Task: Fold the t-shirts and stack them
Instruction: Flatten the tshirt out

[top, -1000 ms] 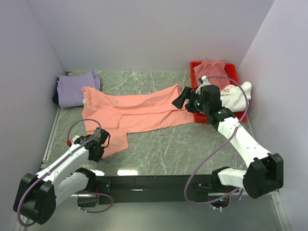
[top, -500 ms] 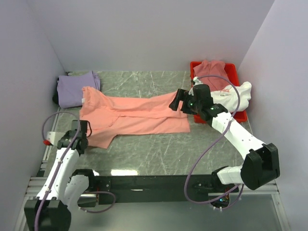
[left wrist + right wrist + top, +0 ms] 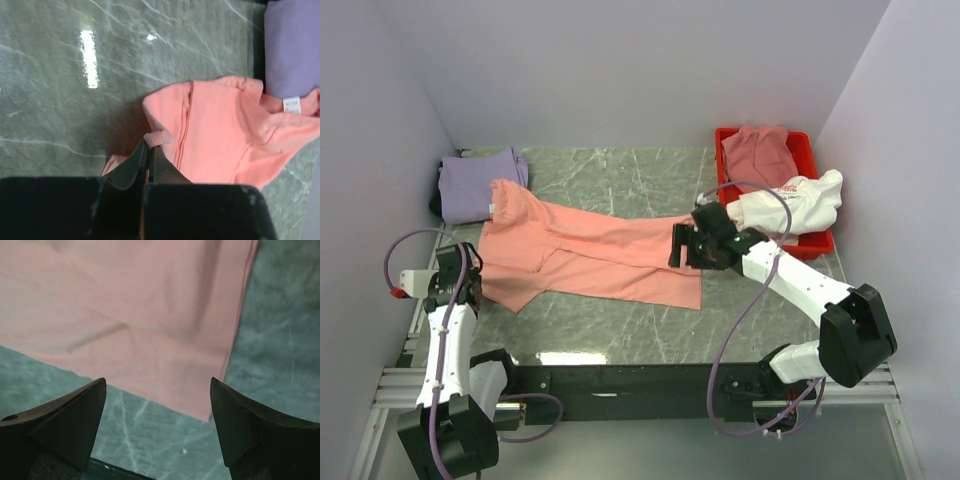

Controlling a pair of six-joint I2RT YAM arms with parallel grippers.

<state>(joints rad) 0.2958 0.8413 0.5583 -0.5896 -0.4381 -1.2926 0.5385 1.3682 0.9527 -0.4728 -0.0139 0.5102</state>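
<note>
The salmon-pink t-shirt (image 3: 590, 255) lies spread across the marble table, from the far left to the middle right. My left gripper (image 3: 470, 283) is at its near left sleeve, shut on a fold of the sleeve hem (image 3: 159, 137). My right gripper (image 3: 682, 245) is open and empty, hovering over the shirt's bottom hem (image 3: 150, 330) at its right end. The lavender t-shirt (image 3: 475, 180) lies folded at the far left. A dusty rose t-shirt (image 3: 762, 150) sits in the red bin, and the white t-shirt with red print (image 3: 790, 203) hangs over the bin's front.
The red plastic bin (image 3: 820, 165) stands at the far right, just behind my right arm. Grey walls close in on three sides. A metal rail (image 3: 420, 310) runs along the table's left edge.
My left gripper has pulled the sleeve out to the left and back. My right gripper has moved toward the near side.
</note>
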